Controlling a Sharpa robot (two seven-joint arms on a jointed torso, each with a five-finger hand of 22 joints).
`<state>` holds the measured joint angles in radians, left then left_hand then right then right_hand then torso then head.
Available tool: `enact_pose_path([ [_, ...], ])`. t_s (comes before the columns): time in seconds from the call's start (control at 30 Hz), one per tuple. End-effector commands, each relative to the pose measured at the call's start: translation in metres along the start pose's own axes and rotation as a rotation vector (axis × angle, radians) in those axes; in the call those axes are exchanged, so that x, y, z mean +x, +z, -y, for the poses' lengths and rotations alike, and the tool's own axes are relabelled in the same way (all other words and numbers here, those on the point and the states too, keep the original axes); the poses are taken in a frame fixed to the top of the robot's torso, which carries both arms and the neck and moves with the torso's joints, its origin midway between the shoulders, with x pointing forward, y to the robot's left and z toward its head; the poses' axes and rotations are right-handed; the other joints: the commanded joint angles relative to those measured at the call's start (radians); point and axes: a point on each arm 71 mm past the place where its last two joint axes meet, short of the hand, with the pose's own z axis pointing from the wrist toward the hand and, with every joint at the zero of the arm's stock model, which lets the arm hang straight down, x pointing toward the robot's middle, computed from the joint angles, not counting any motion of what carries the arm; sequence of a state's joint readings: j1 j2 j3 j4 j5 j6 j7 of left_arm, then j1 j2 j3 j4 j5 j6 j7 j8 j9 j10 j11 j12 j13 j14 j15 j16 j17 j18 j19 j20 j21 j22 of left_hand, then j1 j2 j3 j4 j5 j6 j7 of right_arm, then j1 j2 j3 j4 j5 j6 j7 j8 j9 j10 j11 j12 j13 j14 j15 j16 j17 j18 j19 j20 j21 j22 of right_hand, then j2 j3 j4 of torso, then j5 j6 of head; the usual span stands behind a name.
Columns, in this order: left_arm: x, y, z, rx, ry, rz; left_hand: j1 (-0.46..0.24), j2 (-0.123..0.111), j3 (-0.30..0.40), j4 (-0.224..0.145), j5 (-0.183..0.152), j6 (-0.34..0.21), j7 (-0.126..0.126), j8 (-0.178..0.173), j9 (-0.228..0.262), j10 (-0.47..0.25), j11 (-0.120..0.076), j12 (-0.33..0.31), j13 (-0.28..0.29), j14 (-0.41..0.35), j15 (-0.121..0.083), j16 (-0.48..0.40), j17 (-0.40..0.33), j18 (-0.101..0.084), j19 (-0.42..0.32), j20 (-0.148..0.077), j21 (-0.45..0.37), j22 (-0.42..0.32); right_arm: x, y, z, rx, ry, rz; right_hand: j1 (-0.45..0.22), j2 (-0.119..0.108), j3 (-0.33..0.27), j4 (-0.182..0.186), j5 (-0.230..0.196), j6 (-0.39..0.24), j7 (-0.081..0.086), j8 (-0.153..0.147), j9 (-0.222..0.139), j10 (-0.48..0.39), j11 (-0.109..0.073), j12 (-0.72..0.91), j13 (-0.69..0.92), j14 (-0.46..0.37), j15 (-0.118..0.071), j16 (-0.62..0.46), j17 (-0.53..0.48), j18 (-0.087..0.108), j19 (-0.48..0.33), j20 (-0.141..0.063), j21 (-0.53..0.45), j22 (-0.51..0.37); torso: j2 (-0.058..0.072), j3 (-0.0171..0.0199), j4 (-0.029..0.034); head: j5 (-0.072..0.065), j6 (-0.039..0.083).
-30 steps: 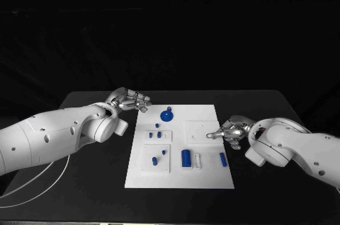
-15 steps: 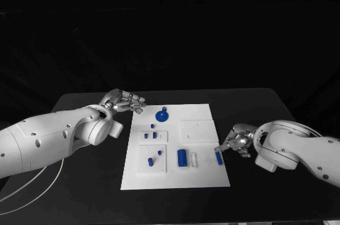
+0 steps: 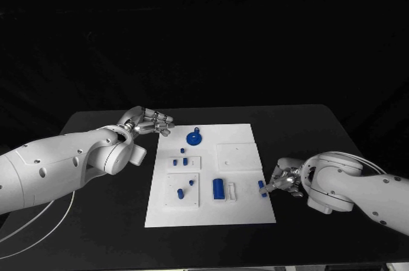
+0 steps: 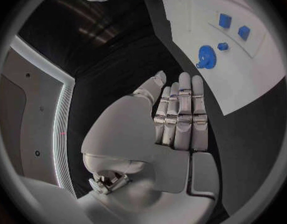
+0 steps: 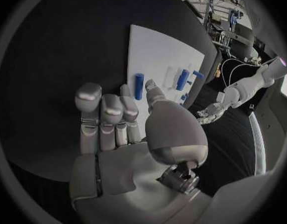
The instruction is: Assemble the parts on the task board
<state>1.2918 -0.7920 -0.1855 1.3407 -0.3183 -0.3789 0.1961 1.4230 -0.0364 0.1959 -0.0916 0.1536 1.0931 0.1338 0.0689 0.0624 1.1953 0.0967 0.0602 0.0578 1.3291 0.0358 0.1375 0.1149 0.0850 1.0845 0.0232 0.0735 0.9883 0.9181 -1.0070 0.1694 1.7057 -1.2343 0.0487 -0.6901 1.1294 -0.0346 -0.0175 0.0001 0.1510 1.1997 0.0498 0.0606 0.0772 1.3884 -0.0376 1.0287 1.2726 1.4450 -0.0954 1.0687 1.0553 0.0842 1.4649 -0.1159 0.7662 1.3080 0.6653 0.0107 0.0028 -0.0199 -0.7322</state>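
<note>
The white task board (image 3: 242,210) lies in the middle of the table. A blue gear (image 3: 193,139) rests at its far end, and is seen again as the gear (image 4: 207,53) in the left wrist view. A thick blue cylinder (image 3: 218,189) and a slim blue peg (image 3: 262,187) lie near the front. My right hand (image 3: 285,181) sits at the board's right edge, its thumb tip beside the peg (image 5: 139,86), which lies flat on the board; nothing is in its grasp. My left hand (image 3: 150,122) hovers off the board's far left corner, fingers straight and empty.
Small blue pieces (image 3: 179,162) stand in a raised white plate; two more (image 3: 181,193) sit in the plate nearer me. A bare square plate (image 3: 236,155) lies at the board's right. Black tabletop (image 3: 102,223) surrounds the board.
The camera view has shifted. My right hand has moved along the board's right edge from beside the square plate toward me, ending at the slim peg. My left hand has stayed put.
</note>
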Motion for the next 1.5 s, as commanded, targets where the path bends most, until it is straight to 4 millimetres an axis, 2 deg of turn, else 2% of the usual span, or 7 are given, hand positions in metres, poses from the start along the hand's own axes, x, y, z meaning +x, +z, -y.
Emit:
enact_pose_path([
  [0.03, 0.002, 0.000, 0.001, 0.004, -0.008, -0.013, -0.008, 0.000, 0.000, 0.008, 0.001, -0.004, -0.004, -0.005, 0.002, -0.003, -0.001, 0.001, 0.000, 0.001, 0.008, 0.000, 0.001, -0.011, 0.006, 0.000, -0.004, -0.001, 0.001, 0.001, 0.001, 0.039, -0.076, 0.022, -0.001, -0.008, 0.002, 0.007, -0.007, 0.007, 0.001, 0.004, 0.002, 0.009, -0.002, -0.001, -0.001, 0.005, -0.001, 0.003, 0.000, -0.013, 0.057, -0.002, 0.002, 0.070, 0.000, 0.0003, 0.0007, 0.001, -0.001],
  [0.67, 0.001, -0.001, 0.000, -0.001, -0.009, -0.017, -0.012, -0.001, -0.001, 0.019, -0.001, -0.008, -0.004, -0.005, 0.002, -0.003, -0.001, 0.001, 0.000, 0.001, 0.008, 0.002, 0.002, -0.012, 0.008, 0.001, -0.005, -0.012, 0.011, 0.010, -0.010, 0.030, -0.117, 0.054, -0.008, 0.002, 0.045, 0.025, -0.020, 0.018, -0.002, 0.003, 0.001, 0.011, -0.004, -0.006, -0.005, 0.006, -0.002, 0.000, -0.003, -0.016, 0.057, -0.003, 0.000, 0.071, 0.000, 0.0000, 0.0002, 0.004, -0.006],
  [0.77, 0.001, -0.001, 0.000, -0.002, -0.009, -0.017, -0.012, -0.002, 0.000, 0.023, -0.001, -0.012, -0.003, -0.005, 0.001, -0.003, -0.001, 0.001, 0.000, 0.001, 0.008, 0.002, 0.002, -0.012, 0.009, 0.001, -0.005, -0.019, 0.011, 0.012, -0.010, 0.032, -0.115, 0.056, 0.015, 0.006, 0.113, 0.015, -0.012, 0.019, -0.005, 0.003, -0.001, 0.010, -0.006, -0.008, -0.007, 0.006, -0.004, -0.001, -0.004, -0.017, 0.057, -0.004, 0.000, 0.071, -0.001, 0.0000, -0.0003, 0.004, -0.006],
  [0.83, 0.001, -0.001, 0.000, -0.003, -0.009, -0.017, -0.012, -0.002, 0.000, 0.024, -0.001, -0.016, -0.002, -0.006, 0.001, -0.003, -0.001, 0.001, 0.000, 0.001, 0.008, 0.002, 0.002, -0.012, 0.010, 0.001, -0.005, -0.019, 0.011, 0.012, -0.010, 0.032, -0.114, 0.057, 0.040, -0.009, 0.234, 0.000, -0.081, 0.019, -0.007, 0.002, -0.004, 0.009, -0.008, -0.010, -0.007, 0.005, -0.007, -0.003, -0.005, -0.018, 0.057, -0.006, -0.002, 0.071, -0.001, 0.0001, -0.0004, 0.003, -0.006],
  [0.93, 0.001, -0.001, 0.000, -0.005, -0.010, -0.019, -0.012, -0.003, 0.001, 0.026, 0.000, -0.020, -0.001, -0.005, 0.002, -0.004, 0.000, 0.001, 0.000, 0.002, 0.008, 0.002, 0.003, -0.012, 0.010, 0.001, -0.005, -0.023, 0.011, 0.013, -0.009, 0.034, -0.105, 0.056, -0.009, -0.054, 0.444, -0.068, -0.009, 0.024, -0.012, 0.001, -0.003, 0.007, -0.009, -0.013, -0.007, 0.006, -0.005, -0.006, -0.007, -0.022, 0.057, -0.006, -0.003, 0.070, 0.000, 0.0003, 0.0003, 0.003, -0.006],
  [1.2, 0.000, -0.001, -0.001, -0.010, -0.010, -0.020, -0.009, -0.003, 0.002, 0.026, 0.000, -0.017, -0.002, -0.005, 0.002, -0.003, -0.001, 0.001, 0.000, 0.001, 0.008, 0.002, 0.003, -0.012, 0.011, 0.001, -0.004, -0.026, 0.009, 0.014, -0.005, 0.038, -0.041, 0.066, -0.038, -0.008, 0.581, -0.202, 0.033, 0.059, -0.008, 0.004, 0.007, 0.014, -0.014, -0.011, -0.007, 0.007, -0.004, -0.009, -0.014, -0.027, 0.056, -0.005, -0.001, 0.073, 0.000, 0.0004, 0.0004, 0.003, -0.006],
  [1.5, 0.000, -0.001, -0.001, -0.013, -0.009, -0.020, -0.009, -0.003, 0.002, 0.026, 0.000, -0.017, -0.002, -0.005, 0.002, -0.003, -0.001, 0.001, 0.000, 0.001, 0.008, 0.002, 0.003, -0.012, 0.011, 0.001, -0.004, -0.026, 0.001, 0.009, 0.001, 0.033, 0.028, 0.097, -0.052, -0.002, 0.614, -0.229, -0.001, 0.071, -0.010, 0.004, 0.001, 0.017, -0.014, -0.017, -0.012, 0.006, -0.003, -0.013, -0.023, -0.030, 0.056, -0.004, -0.002, 0.076, -0.001, 0.0000, -0.0007, 0.008, -0.003],
])
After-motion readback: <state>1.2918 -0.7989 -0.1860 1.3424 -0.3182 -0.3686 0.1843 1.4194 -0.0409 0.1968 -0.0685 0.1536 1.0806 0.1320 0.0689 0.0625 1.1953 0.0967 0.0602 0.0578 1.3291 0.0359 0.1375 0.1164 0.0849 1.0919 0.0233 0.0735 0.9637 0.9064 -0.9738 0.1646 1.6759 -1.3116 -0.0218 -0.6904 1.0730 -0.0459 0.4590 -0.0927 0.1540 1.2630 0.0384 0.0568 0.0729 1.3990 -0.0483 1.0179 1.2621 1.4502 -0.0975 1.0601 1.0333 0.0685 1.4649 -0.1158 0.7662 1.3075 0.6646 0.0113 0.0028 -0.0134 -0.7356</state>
